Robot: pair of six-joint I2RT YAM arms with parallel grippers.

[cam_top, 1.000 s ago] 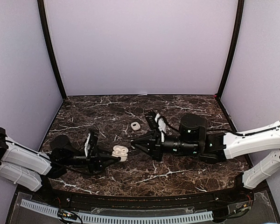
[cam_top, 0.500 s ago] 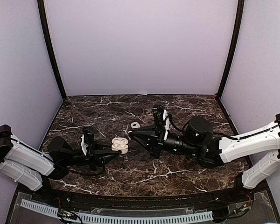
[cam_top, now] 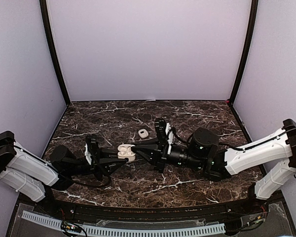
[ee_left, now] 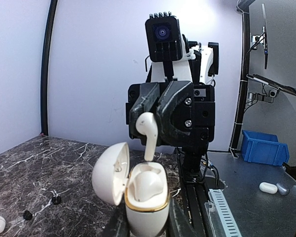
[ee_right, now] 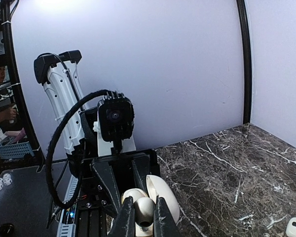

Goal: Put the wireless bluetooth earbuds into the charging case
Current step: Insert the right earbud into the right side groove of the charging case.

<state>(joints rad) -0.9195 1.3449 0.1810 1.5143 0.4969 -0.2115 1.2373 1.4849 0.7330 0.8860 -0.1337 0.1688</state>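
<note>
Over the marble tabletop (cam_top: pixel 197 118), the left gripper (cam_top: pixel 119 159) has its jaws clenched on the open charging case (ee_left: pixel 145 197). The right gripper (ee_left: pixel 155 118) has its jaws pinching a white earbud (ee_left: pixel 147 129), stem down, just above the case. Likely light, rigid and slick: best gripped by the head.

Charging case (ee_left: pixel 147 200) bottom off-frame

On the dark marble table (cam_top: pixel 197 182) lay a small white object (cam_top: pixel 143 133), centre of frame (too small to identify), and two black buds (ee_left: pixel 54 199) (ee_left: pixel 27 215).
</note>
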